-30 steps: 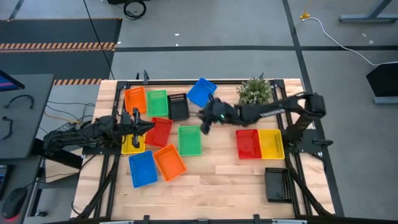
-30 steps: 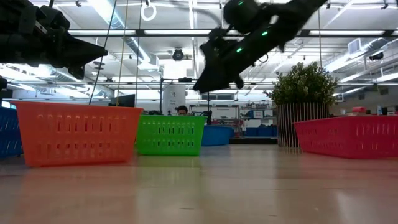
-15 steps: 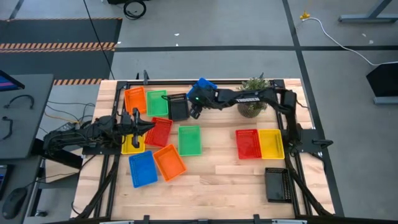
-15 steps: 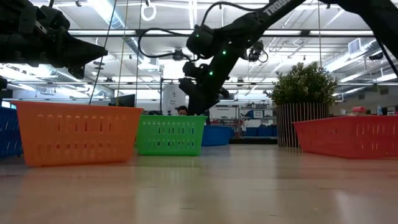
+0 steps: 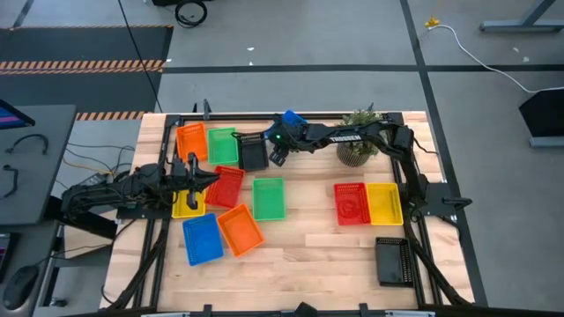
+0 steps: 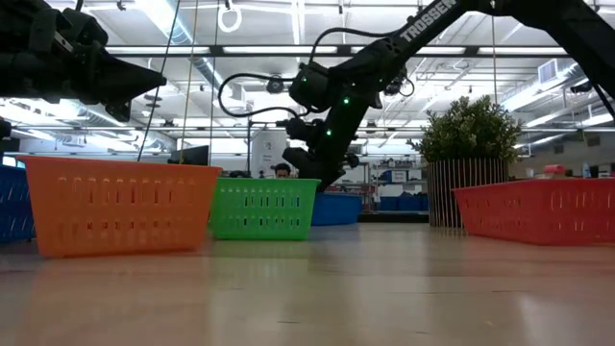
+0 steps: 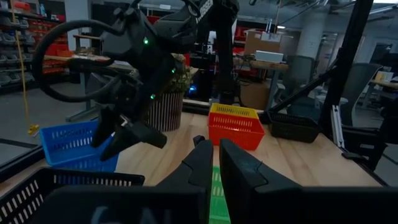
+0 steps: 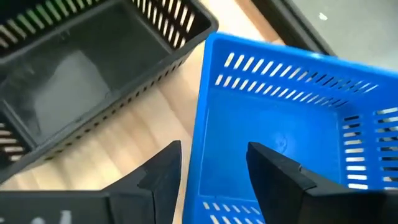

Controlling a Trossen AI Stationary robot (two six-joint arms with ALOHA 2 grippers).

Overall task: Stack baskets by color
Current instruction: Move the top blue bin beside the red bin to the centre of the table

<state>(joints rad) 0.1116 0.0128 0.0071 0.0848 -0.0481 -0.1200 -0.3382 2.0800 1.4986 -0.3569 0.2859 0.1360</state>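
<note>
Right gripper (image 8: 211, 165) apart, straddling blue basket (image 8: 292, 118) wall beside black basket (image 8: 81, 74); left gripper (image 7: 214, 163) together, idle.

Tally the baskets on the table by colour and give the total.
Orange baskets: 2
Green baskets: 2
Blue baskets: 2
Red baskets: 2
Yellow baskets: 2
Black baskets: 2
Total: 12 baskets
</note>
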